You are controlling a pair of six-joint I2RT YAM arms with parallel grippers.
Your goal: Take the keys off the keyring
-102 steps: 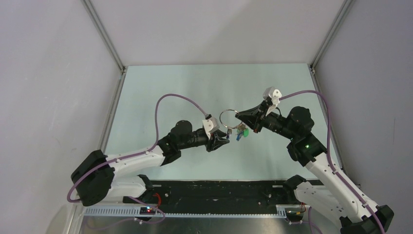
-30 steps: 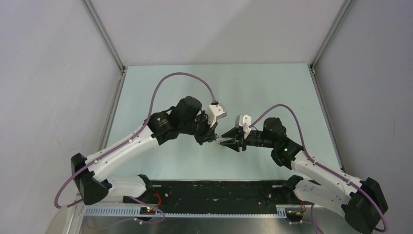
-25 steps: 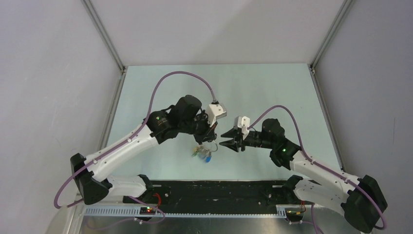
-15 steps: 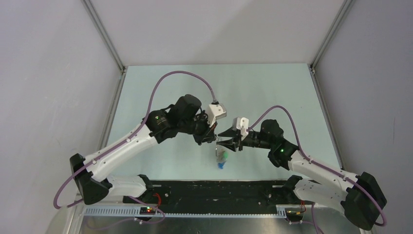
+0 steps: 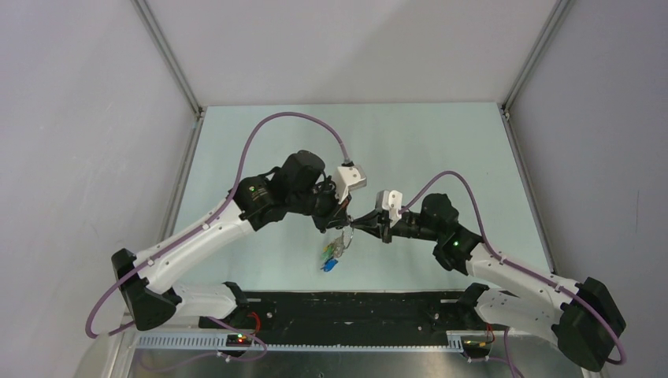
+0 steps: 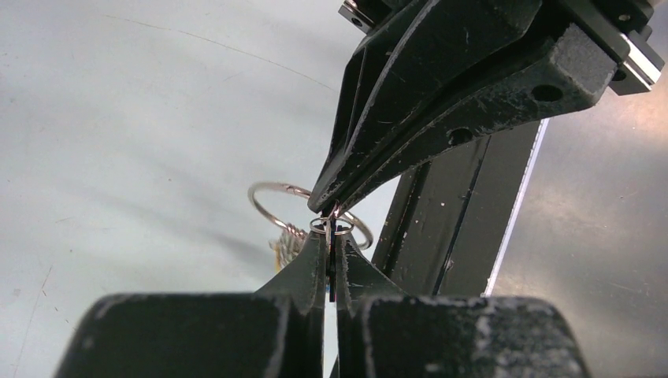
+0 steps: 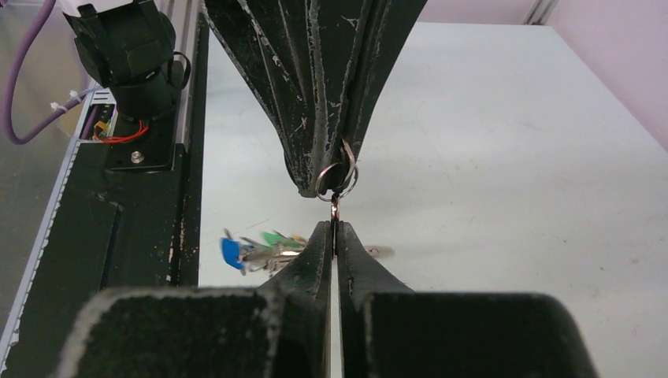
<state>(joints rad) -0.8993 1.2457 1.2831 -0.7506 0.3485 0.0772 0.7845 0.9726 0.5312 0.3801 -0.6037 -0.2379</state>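
My left gripper (image 5: 346,223) and right gripper (image 5: 361,224) meet tip to tip above the table's near middle. In the left wrist view my left gripper (image 6: 331,236) is shut on a thin dark key seen edge-on, with its small ring (image 6: 331,226) at the tips. The silver keyring (image 6: 272,211) runs behind, and the right fingers (image 6: 441,102) pinch it from above. In the right wrist view my right gripper (image 7: 334,228) is shut on the keyring wire (image 7: 334,206). The keys (image 5: 331,256) hang below, blurred; blue and green heads (image 7: 260,246) show.
The pale green table (image 5: 394,142) is bounded by grey walls with metal corner posts. A black rail (image 5: 354,307) holding both arm bases runs along the near edge and shows in the right wrist view (image 7: 118,236).
The left arm rose, the right arm came down and forward from mid-table, and they met tip to tip. Over the last second the hanging keys swung left, then right, and now hang left below the tips.
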